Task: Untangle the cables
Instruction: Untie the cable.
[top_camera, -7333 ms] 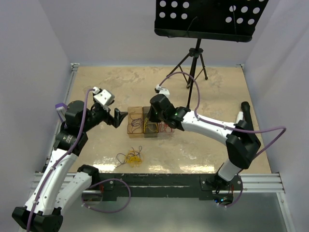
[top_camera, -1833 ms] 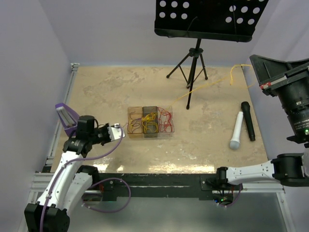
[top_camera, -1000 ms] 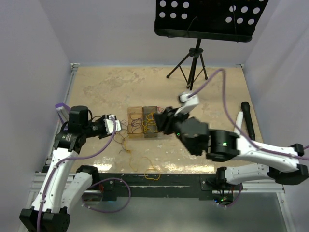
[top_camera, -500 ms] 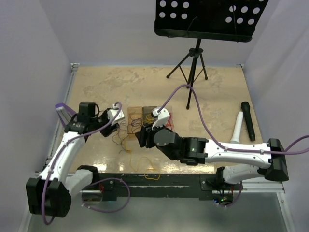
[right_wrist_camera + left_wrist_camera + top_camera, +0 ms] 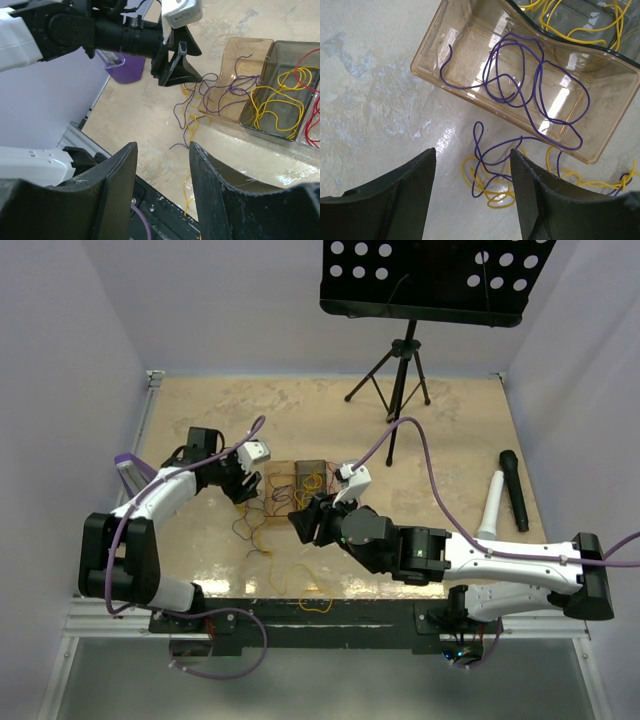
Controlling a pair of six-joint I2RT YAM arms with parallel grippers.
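Left gripper (image 5: 471, 167) and right gripper (image 5: 161, 155) both hover, jaws well apart and empty, by the cables (image 5: 487, 177), thin purple and yellow loops on the table (image 5: 370, 100) at lower centre, just beside the amber tray (image 5: 432, 45), likely featherlight, springy, best pinched at a free end.

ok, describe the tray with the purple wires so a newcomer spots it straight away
On the beige tabletop, near the black tripod music stand, rectangular plastic trays stand in a row. Take the end one on the left arm's side, the amber translucent tray. Unlike the smoky grey tray of yellow wires beside it, it holds only thin purple wire loops.
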